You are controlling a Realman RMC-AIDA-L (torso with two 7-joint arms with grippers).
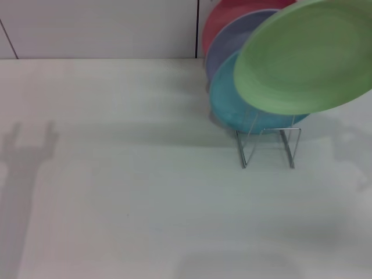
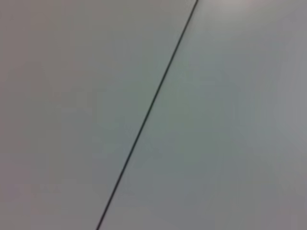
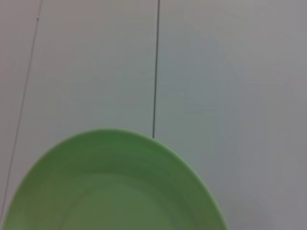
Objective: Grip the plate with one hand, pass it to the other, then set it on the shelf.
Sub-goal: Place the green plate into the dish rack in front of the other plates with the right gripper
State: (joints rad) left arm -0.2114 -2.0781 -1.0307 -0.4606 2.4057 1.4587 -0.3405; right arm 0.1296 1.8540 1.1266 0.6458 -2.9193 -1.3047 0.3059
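The green plate point(image 1: 305, 58) is up in the air, tilted, above the front of the wire shelf point(image 1: 268, 145), where blue, purple and red plates stand. The left gripper is open and the right is closed on the plate. Seating it appears to be what's left.

Bare lab-like tabletop point(image 1: 116, 203): dish rack point(image 1: 267, 145), white panelled wall point(image 1: 99, 26).

Tilted light green plate point(image 1: 305, 61) aloft over the silver wire shelf point(image 1: 268, 146)
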